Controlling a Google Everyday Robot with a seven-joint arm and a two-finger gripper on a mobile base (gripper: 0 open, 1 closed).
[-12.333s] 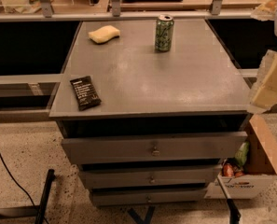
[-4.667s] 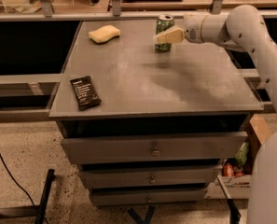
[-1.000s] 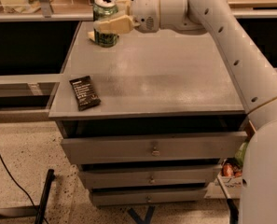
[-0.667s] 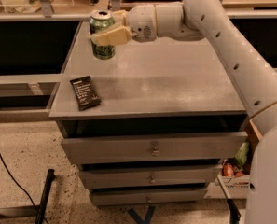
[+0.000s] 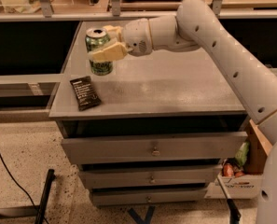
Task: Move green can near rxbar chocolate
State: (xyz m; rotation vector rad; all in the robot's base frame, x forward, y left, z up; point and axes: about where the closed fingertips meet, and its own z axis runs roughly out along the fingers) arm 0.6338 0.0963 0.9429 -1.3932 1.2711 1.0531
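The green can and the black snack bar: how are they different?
The green can is round and upright, clamped in the gripper over the table; the snack bar is flat and lies loose on it. The can is green, the bar black with white print. Both are near the left edge.

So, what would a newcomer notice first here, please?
The long white arm reaching in from the right, its gripper shut on the green can at the left of the grey cabinet top. Just in front lies the black rxbar chocolate, near the left edge.
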